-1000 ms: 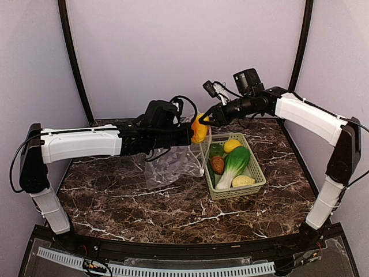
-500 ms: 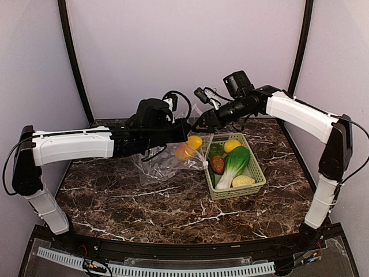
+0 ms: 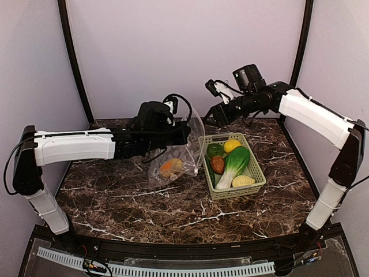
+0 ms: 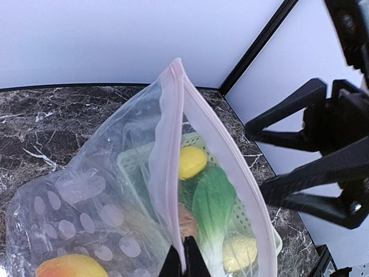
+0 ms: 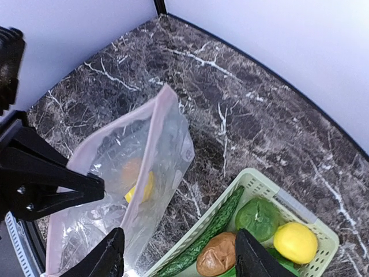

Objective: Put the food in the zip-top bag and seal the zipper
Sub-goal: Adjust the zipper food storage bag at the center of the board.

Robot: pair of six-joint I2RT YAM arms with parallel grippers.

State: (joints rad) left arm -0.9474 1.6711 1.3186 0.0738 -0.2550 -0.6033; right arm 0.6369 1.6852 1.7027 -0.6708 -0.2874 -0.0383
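Note:
My left gripper (image 3: 185, 134) is shut on the pink zipper (image 4: 173, 144) of the clear zip-top bag (image 3: 183, 154) and holds its mouth open above the table. An orange-yellow piece (image 3: 171, 167) lies inside at the bag's bottom; it also shows in the left wrist view (image 4: 72, 266) and the right wrist view (image 5: 138, 180). My right gripper (image 3: 214, 118) is open and empty, up beside the bag's mouth and above the basket's back corner. The bok choy (image 3: 235, 164), lemon (image 3: 232, 145), green pepper (image 3: 215, 150), red-brown piece (image 3: 217, 164) and pale yellow piece (image 3: 243, 181) lie in the basket.
The light green lattice basket (image 3: 258, 180) stands right of the bag on the dark marble table (image 3: 144, 208). A long green cucumber (image 5: 214, 231) lies along its left wall. Black frame posts and pale walls close in the back and sides.
The orange-yellow piece left my right gripper at the bag's mouth and dropped to the bag's bottom. The right gripper opened and drew back up and right. The left gripper kept hold of the bag.

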